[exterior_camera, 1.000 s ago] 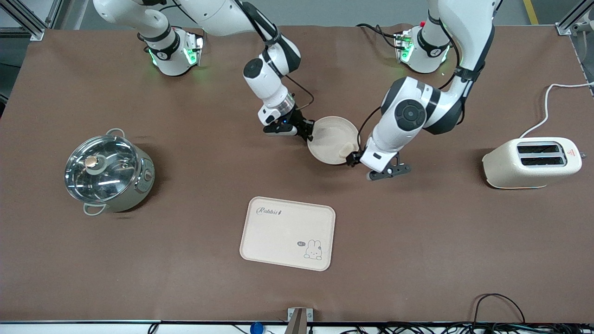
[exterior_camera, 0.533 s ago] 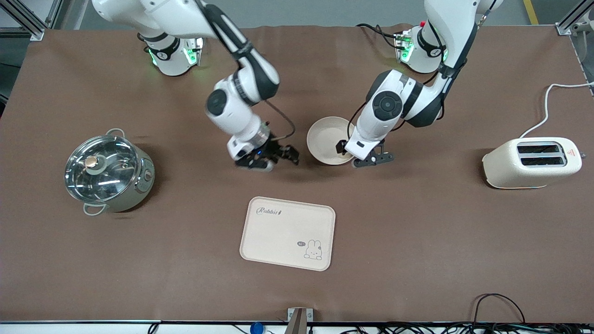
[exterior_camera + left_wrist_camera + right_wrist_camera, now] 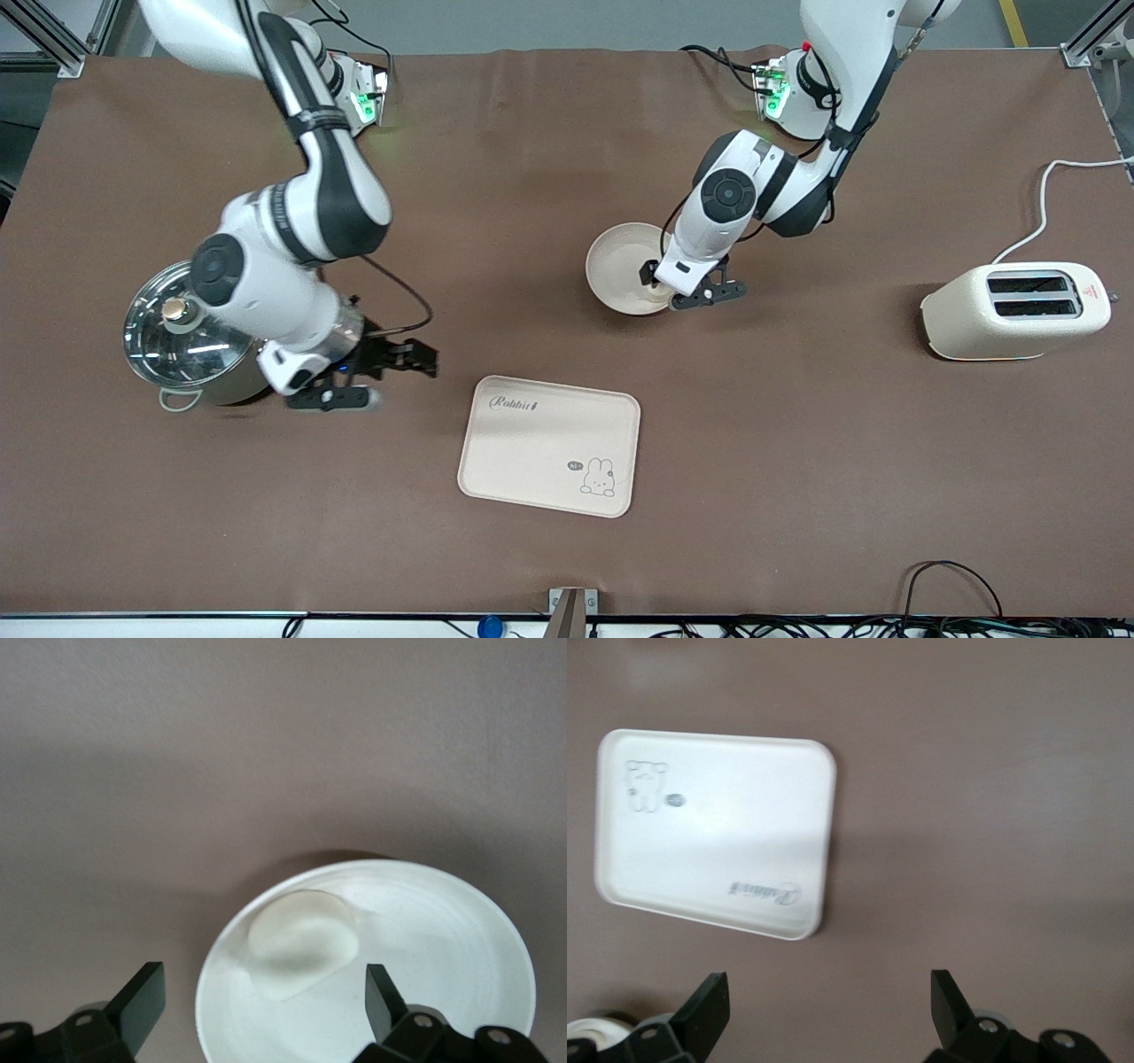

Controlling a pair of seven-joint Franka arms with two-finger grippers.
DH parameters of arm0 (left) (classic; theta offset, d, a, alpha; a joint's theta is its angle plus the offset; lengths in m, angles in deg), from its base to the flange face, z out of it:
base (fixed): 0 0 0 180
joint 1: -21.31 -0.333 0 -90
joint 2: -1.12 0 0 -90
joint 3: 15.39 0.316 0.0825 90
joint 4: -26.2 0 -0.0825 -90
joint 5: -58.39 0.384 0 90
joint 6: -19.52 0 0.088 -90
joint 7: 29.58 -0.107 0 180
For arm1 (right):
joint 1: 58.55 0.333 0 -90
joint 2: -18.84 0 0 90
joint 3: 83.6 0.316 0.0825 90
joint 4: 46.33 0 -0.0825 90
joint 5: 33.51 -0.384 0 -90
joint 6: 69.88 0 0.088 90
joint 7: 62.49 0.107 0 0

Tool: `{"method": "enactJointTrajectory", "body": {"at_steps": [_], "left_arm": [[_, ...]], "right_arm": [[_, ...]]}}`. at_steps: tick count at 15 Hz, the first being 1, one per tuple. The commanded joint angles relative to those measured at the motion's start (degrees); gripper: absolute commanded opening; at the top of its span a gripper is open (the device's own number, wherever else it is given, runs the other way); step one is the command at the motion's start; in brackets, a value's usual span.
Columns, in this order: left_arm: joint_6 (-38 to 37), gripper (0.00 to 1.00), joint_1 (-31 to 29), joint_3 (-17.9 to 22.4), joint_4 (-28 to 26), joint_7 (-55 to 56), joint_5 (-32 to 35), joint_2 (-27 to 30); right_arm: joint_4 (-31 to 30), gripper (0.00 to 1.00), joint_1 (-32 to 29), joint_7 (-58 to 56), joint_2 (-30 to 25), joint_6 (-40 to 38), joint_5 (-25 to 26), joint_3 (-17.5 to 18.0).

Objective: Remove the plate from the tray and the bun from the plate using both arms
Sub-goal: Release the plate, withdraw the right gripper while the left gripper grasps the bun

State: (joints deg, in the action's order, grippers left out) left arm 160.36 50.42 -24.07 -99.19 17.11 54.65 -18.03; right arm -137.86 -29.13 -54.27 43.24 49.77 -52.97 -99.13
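Observation:
The round cream-white plate [image 3: 611,264] lies flat on the table, about midway between the two arms. The pale bun [image 3: 303,943] lies in it, free of the fingers. My left gripper [image 3: 656,285] hovers open over the side of the plate nearer the left arm's end. In the left wrist view this gripper [image 3: 261,985] has its fingertips [image 3: 146,983] wide apart on either side of the bun, above the plate [image 3: 443,930]. My right gripper [image 3: 416,359] is open and empty over bare table between the pot and the tray; it also shows in the right wrist view [image 3: 830,988].
A cream rectangular tray with a rabbit drawing [image 3: 549,447] lies nearer the front camera than the plate; it shows in the right wrist view [image 3: 713,833] too. A steel pot with a glass lid [image 3: 190,341] stands at the right arm's end, and a cream toaster [image 3: 1014,310] at the left arm's end.
My right gripper let go of the plate and swung away toward the pot. The plate now lies flat. My left gripper stayed open, and the bun now lies in the plate.

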Motion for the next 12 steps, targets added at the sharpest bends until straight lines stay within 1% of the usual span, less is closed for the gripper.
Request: {"method": "enactJointTrajectory", "body": {"at_steps": [1, 2, 3, 4, 5, 6, 7, 8, 10, 12], "left_arm": [[3.3, 0.99, 1.0, 0.1, 0.8, 2.3, 1.9, -2.7], [5.1, 0.99, 1.2, 0.1, 0.8, 3.0, 2.2, -3.6], [7.0, 0.99, 1.7, 0.1, 0.4, 4.3, 2.4, -4.7], [8.6, 0.99, 2.1, 0.1, 0.2, 4.5, 2.8, -5.6], [9.0, 0.99, 2.1, 0.1, 0.2, 5.0, 2.8, -5.9], [9.0, 0.99, 2.3, 0.1, 0.4, 5.9, 2.8, -5.9], [9.0, 0.95, 2.2, 0.1, 0.3, 6.2, 2.8, -5.8], [9.0, 0.87, 2.2, 0.1, 0.2, 6.4, 2.9, -5.8], [8.8, 0.79, 2.1, 0.0, 0.4, 6.4, 2.9, -5.7], [8.7, 0.67, 2.2, 0.0, 0.5, 6.6, 2.9, -5.8]], "right_arm": [[0.3, 1.00, -7.0, -1.4, -4.8, -6.9, 5.0, 1.6], [0.3, 1.00, -10.8, -1.5, -6.6, -8.6, 6.5, 3.8], [0.3, 1.00, -15.0, -1.6, -8.4, -10.0, 9.4, 7.6], [0.2, 1.00, -19.0, -1.5, -11.1, -12.0, 13.4, 11.5], [0.2, 1.00, -21.1, -1.5, -13.0, -14.4, 15.7, 13.0], [-0.1, 1.00, -22.1, -1.5, -15.2, -16.8, 17.1, 13.1], [-0.4, 1.00, -23.2, -1.8, -17.5, -19.3, 17.8, 13.1], [-0.6, 1.00, -24.1, -2.0, -20.0, -21.5, 17.8, 13.2], [-0.7, 1.00, -25.3, -3.9, -24.6, -25.9, 17.8, 13.0], [-1.2, 1.00, -25.9, -4.3, -27.7, -29.5, 17.9, 12.7]]}}
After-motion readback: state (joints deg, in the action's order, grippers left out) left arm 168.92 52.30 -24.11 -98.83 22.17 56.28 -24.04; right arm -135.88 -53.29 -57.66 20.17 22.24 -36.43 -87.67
